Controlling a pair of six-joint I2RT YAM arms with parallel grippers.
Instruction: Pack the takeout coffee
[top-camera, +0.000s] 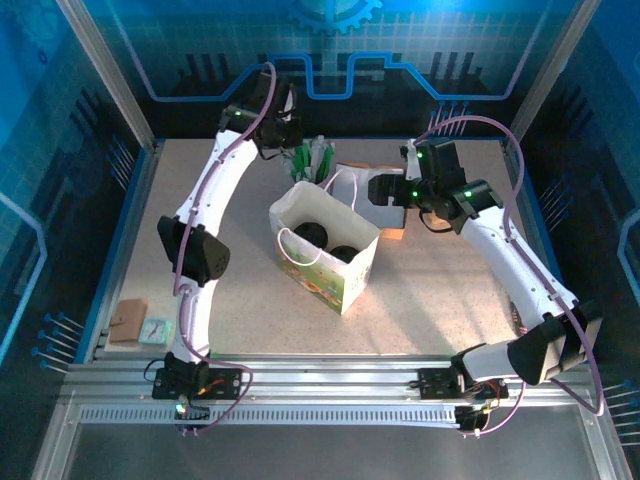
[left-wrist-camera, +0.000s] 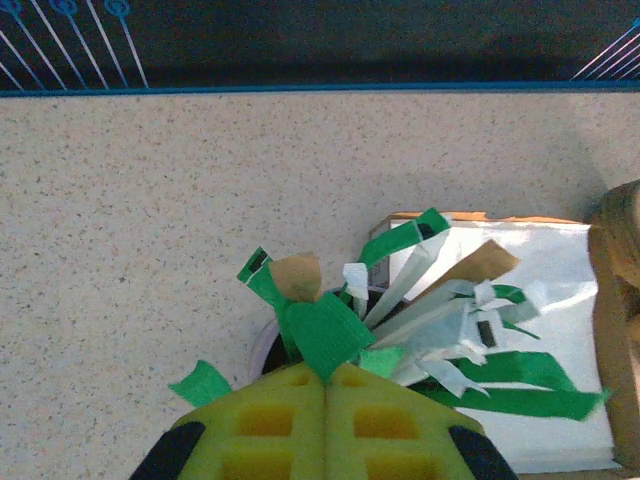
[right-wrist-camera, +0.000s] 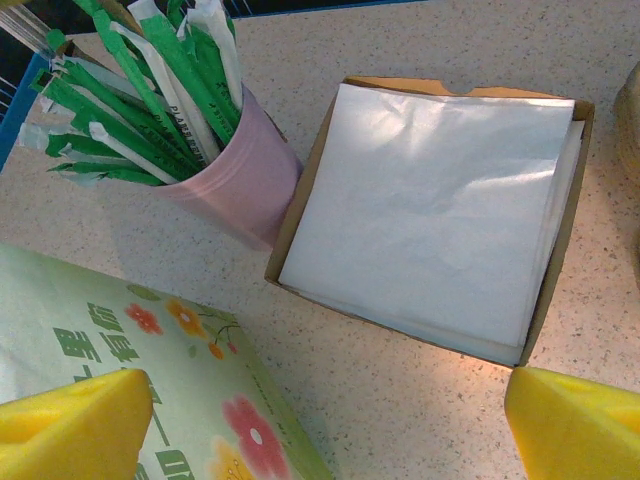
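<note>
A tall white paper bag stands open mid-table. Inside it two round black lids of takeout coffee cups show, while the cups' white sides are hidden by the bag walls. My left gripper hangs over the pink cup of green-and-white sticks behind the bag, with its yellow pads pressed together on the top of a green-wrapped stick. My right gripper is open and empty, high over the napkin box.
The cardboard box of white napkins sits right of the pink cup. A small brown item and a pale green packet lie at the near left corner. Blue walls fence the table.
</note>
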